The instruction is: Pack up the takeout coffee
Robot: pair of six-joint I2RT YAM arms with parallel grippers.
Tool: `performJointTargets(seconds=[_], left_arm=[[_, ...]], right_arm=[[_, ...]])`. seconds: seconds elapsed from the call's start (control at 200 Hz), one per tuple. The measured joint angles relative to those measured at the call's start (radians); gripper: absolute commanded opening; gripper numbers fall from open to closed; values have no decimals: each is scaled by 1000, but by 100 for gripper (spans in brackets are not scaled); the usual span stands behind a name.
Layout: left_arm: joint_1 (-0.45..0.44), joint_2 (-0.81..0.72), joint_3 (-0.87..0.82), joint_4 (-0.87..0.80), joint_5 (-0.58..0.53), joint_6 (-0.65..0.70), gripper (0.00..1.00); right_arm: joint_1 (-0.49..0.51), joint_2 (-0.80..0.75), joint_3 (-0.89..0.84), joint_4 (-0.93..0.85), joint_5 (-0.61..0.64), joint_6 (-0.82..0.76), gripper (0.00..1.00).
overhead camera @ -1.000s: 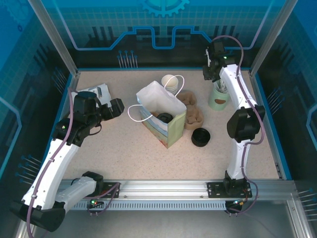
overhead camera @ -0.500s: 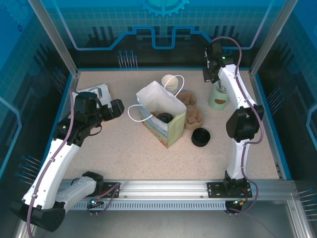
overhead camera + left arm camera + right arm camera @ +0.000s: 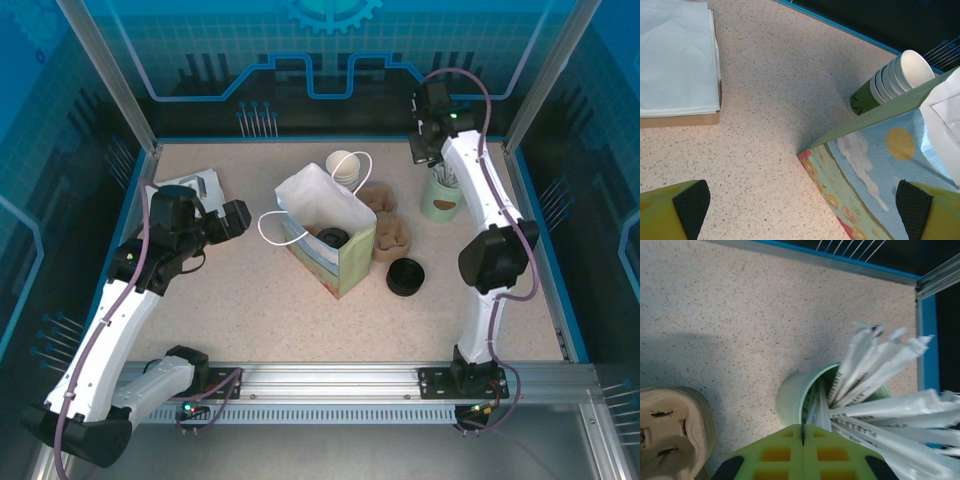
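1. I had two arms in the cell. My left hand (image 3: 801, 202) stood wide open, its two black pads (image 3: 690, 205) far apart and gripping nothing. It hung over the counter (image 3: 250, 300) just left of the bag.
2. My right hand (image 3: 802, 430) was closed, both fingers pressed together right above the near rim of the pot (image 3: 800, 400), at the far right. I could not tell whether a wrapper was pinched between them.
3. One bag (image 3: 345, 265) stood open at mid-counter, with two white loop handles.
4. One black lid, the bagged lid (image 3: 330, 237), lay inside it.
5. The loose lid (image 3: 405, 276) sat on the counter near the bag's right front corner. I could not tell whether it was one lid or a short stack.
6. One stack of cups (image 3: 890, 80) stood just behind the bag. I made out at least three nested rims.
7. A brown pulp carrier (image 3: 392, 238) lay against the bag's right side, partly hidden. I could not tell whether it was one piece or two.
8. The one green pot held more than five wrapped straws (image 3: 880, 365); the exact count was unclear.
9. One pile of napkins (image 3: 675, 55) lay at the far left, well apart from the bag.
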Motion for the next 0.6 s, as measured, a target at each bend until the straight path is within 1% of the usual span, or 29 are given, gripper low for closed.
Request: performJointTargets(seconds=[0.14,0.16,0.24,0.315,0.5,0.595], left_arm=[[0,0,0,0,0,0,99],[0,0,0,0,0,0,99],[0,0,0,0,0,0,99],[0,0,0,0,0,0,99],[0,0,0,0,0,0,99],[0,0,0,0,0,0,99]], right_arm=[[0,-53,1,0,14,0,4],[0,-57,2,-1,16,0,6],[0,-58,8,-6,18,-3,22],[0,-57,8,-19,17,2,29],[-1,-69,-14,-34,17,4,35],[-2,-93,-53,-34,11,0,35]])
